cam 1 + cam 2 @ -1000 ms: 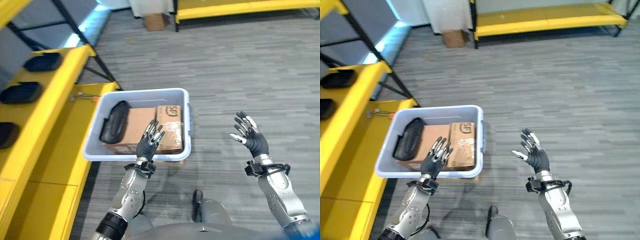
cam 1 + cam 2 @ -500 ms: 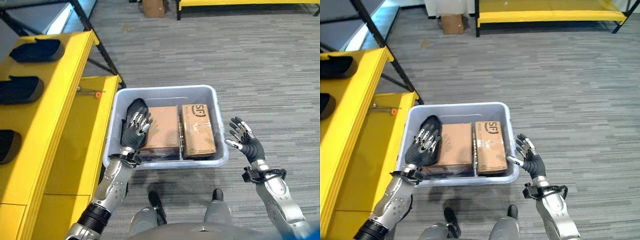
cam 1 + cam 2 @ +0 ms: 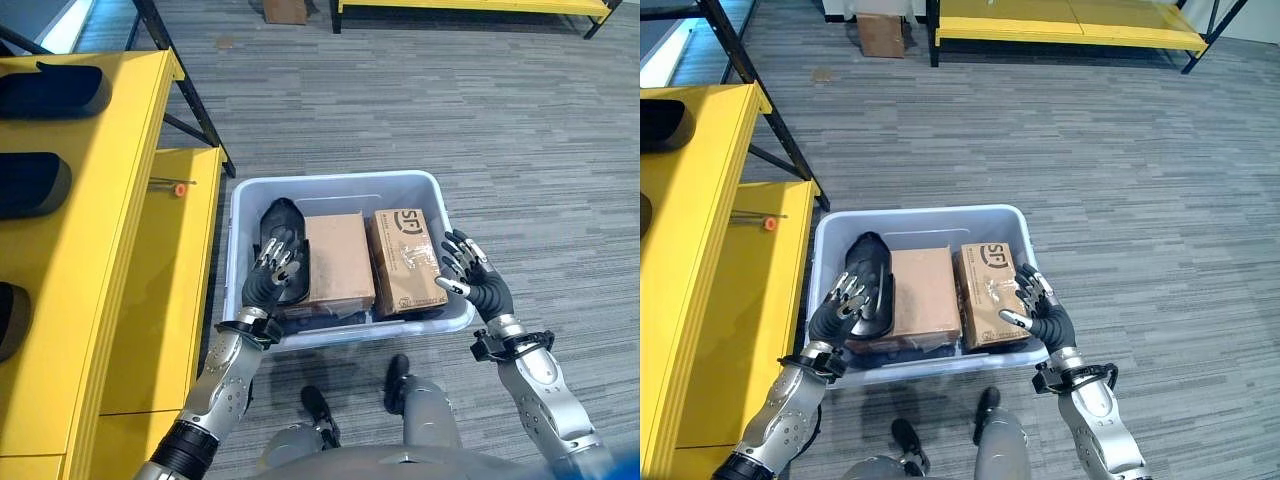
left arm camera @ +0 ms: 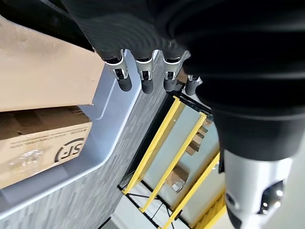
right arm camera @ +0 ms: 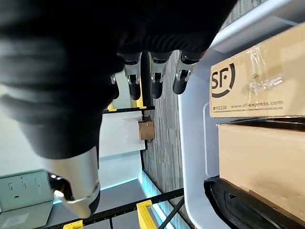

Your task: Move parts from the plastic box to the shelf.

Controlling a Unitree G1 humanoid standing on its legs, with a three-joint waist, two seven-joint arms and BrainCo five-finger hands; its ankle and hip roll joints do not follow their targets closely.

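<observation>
The pale grey plastic box (image 3: 340,185) sat raised above the grey striped floor at centre frame, holding a black curved part (image 3: 282,222) at its left end and two brown cardboard boxes (image 3: 338,258) beside it. The left hand (image 3: 268,282) hovered over the black part with fingers spread; the right hand (image 3: 478,285) stood at the box's right rim, fingers spread too. The yellow shelf (image 3: 120,230) along the left edge carried more black parts (image 3: 55,92).

Pale blue-grey box (image 3: 330,186), two tan cartons (image 3: 338,262) between the hands, black part (image 3: 281,222) just past the left hand (image 3: 268,282), yellow shelf (image 3: 100,210) beyond it holding black parts, grey striped floor (image 3: 500,120) beyond the right hand (image 3: 478,284)
</observation>
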